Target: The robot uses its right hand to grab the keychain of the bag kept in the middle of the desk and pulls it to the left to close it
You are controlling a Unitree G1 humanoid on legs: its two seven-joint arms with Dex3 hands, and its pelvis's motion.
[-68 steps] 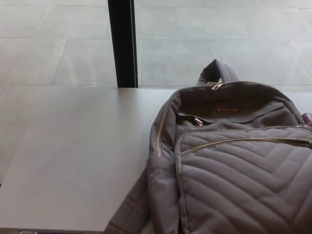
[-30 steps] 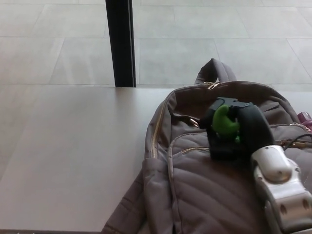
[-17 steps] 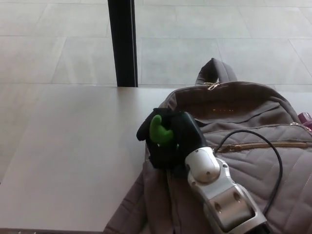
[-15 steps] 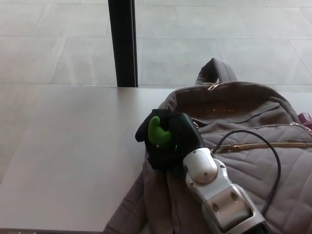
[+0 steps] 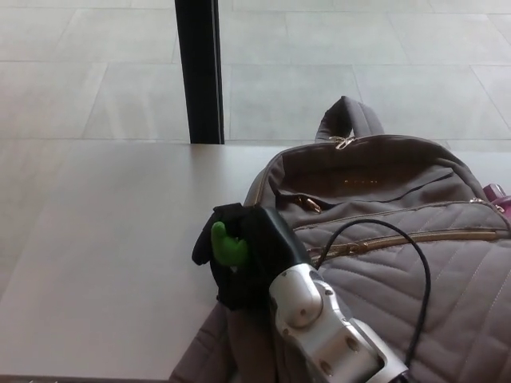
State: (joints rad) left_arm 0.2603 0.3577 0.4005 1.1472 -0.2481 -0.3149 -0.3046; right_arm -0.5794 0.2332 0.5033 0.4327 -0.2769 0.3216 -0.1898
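Quilting and slack cloth mark the grey backpack (image 5: 463,295) as soft, likely to drag along rather than resist a pull. It lies on the right half of the desk (image 5: 104,239). Its small gold zip pull (image 5: 308,204), rigid and probably slippery, is the place to pinch. The right hand (image 5: 239,255) sits at the bag's left edge, apart from that pull; whether it grips anything I cannot tell.

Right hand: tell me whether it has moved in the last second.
Yes. Against the black post, the right hand has gone left and nearer the robot, a little further out over the bag's left edge.
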